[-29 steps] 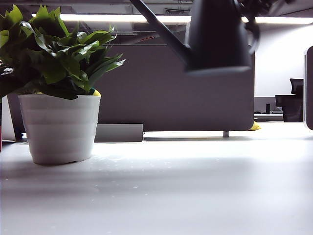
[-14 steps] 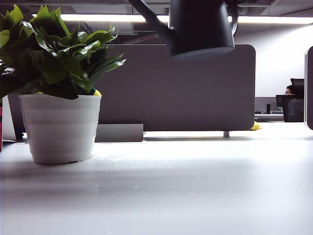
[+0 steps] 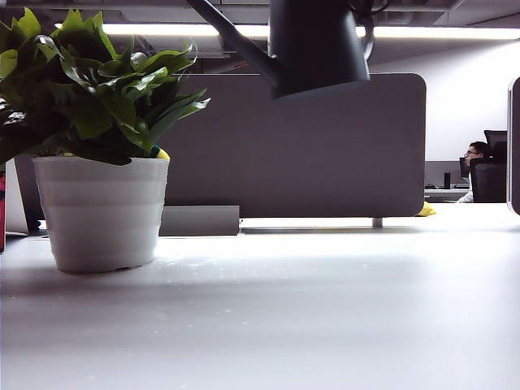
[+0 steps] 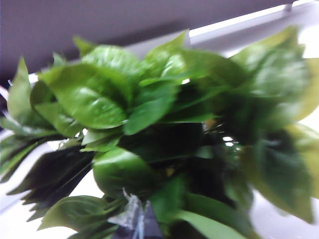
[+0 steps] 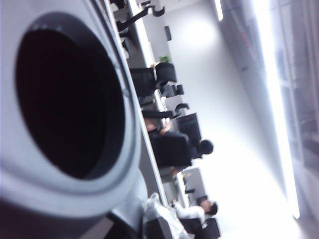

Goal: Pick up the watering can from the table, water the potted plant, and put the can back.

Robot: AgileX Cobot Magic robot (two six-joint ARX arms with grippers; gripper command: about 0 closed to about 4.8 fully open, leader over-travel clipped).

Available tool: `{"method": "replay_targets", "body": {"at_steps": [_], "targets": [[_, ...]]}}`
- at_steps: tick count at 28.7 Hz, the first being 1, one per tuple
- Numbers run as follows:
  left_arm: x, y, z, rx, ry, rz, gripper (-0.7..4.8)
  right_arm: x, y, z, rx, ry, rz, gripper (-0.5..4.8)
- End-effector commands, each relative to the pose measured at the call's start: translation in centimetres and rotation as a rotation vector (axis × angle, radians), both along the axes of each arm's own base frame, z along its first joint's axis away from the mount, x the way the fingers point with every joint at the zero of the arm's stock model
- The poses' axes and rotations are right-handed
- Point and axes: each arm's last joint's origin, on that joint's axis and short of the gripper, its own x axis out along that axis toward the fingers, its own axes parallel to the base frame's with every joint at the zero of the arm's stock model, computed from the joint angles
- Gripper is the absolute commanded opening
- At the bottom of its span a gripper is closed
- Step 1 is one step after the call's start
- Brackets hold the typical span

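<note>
Closest to the right hand (image 5: 149,219), the watering can (image 3: 317,45) fills that arm's wrist view: its dark open mouth and grey rim sit right against the camera. The hand's own fingers are barely in frame, but it is clenched tight, apparently on the can's loop handle, though the contact itself is hidden. From the bench camera the can hangs high above the bench (image 3: 325,309), level or slightly tipped, its long spout (image 3: 236,36) running up and away toward the plant's side, the tip out of frame.

The left hand (image 4: 134,224) hovers directly over the potted plant (image 3: 97,154), glossy leaves crowding its blurred view; only a dark sliver of it shows at the frame's edge, and it is clenched shut on nothing.

Farther off, the plant's white ribbed pot (image 3: 101,211) stands on the bench, well apart from and below the can. Beyond lie a grey partition and office chairs.

The risks from here: the spout looks not yet over the foliage, so tipping early would send water onto the bench rather than the pot. The left hand, so near the leaves, could be struck by the incoming spout. A slipping handle grip would let the can swing.
</note>
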Motion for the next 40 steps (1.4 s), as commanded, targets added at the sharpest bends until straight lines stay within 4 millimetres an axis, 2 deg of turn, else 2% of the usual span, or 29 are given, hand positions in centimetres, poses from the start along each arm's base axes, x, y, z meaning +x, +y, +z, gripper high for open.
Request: {"method": "replay_targets", "body": {"at_steps": [1, 3, 7, 12, 22, 31, 40], "targets": [[1.2, 1.2, -0.1, -0.109, 0.028, -0.061, -0.06, 0.2, 0.1, 1.2, -0.037, -0.122, 0.004, -0.03], [2.1, 1.9, -0.8, -0.157, 0.096, -0.015, -0.06, 0.9, 0.2, 0.5, -0.102, -0.133, 0.004, -0.03], [2.6, 1.8, -1.8, -0.132, 0.179, 0.011, -0.06, 2.0, 0.3, -0.2, -0.179, -0.190, -0.016, -0.03], [2.5, 1.3, -1.9, -0.090, 0.185, 0.042, -0.06, 3.2, 0.8, -0.6, -0.283, -0.262, -0.017, -0.04], [1.7, 0.8, -2.8, -0.098, 0.308, -0.036, -0.06, 6.3, 2.1, -0.9, -0.421, -0.393, -0.018, -0.04], [1.5, 0.8, -3.0, -0.048, 0.320, -0.016, -0.06, 5.9, 2.5, 0.7, -0.444, -0.564, 0.041, -0.05], [1.5, 0.8, -3.0, -0.031, 0.325, -0.023, -0.06, 6.3, 2.6, 1.5, -0.454, -0.593, 0.015, -0.05]]}}
